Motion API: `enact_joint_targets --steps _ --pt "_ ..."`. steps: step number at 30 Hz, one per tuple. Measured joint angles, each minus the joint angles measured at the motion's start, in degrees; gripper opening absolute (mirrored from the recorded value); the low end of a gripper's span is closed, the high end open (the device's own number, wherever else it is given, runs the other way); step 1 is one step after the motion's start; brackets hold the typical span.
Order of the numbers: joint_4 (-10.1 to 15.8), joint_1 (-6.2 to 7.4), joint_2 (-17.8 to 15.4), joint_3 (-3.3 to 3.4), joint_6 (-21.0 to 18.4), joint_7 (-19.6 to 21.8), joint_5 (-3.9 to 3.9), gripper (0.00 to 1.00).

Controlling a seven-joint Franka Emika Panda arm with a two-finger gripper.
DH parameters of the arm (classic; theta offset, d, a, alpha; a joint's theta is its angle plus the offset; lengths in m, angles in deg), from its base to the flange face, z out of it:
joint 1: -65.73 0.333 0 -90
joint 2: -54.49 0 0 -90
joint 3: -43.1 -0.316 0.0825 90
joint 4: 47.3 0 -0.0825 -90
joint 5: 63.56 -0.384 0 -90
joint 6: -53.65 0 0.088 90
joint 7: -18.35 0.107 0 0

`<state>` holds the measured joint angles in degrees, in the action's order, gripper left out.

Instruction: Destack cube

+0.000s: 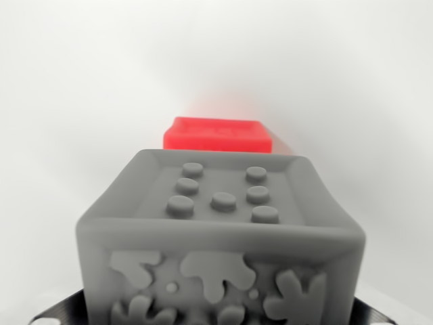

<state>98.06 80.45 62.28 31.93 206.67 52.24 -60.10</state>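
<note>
Where grey cube (221,230) looms, red cube (218,135) half-hidden.

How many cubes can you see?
2. A grey cube fills the front of the wrist view, and a red cube shows just behind its top edge. More could be hidden behind the grey one.

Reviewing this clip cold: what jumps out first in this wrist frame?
A big grey cube fills the lower half of the wrist view, very close to the camera, its top face carrying raised round studs and its near face raised splat-like shapes. Beyond its far edge sits a bright red block, upper centre, casting a reddish glow on the plain white surface. Dark parts show at the bottom corners; whether they belong to the gripper cannot be told.
</note>
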Motion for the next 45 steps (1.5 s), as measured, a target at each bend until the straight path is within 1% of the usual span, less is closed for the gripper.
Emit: enact_joint_targets --steps 6,12,13,16,24,45 --pt "0.0 0.04 -2.8 -0.15 -2.6 -0.9 -1.31 0.00" --pt "-0.1 0.12 -5.6 -0.22 -5.4 -1.7 -2.38 0.00" --pt "-0.1 0.12 -6.0 -0.22 -5.7 -1.8 -2.45 0.00" --pt "-0.2 0.04 -6.2 -0.14 -6.0 -2.1 -2.50 0.00" --pt "-0.7 -0.89 -5.2 0.92 -6.0 -3.5 -2.50 0.00" --pt "-2.4 -3.04 -3.4 3.18 -5.9 -7.0 -2.48 0.00"
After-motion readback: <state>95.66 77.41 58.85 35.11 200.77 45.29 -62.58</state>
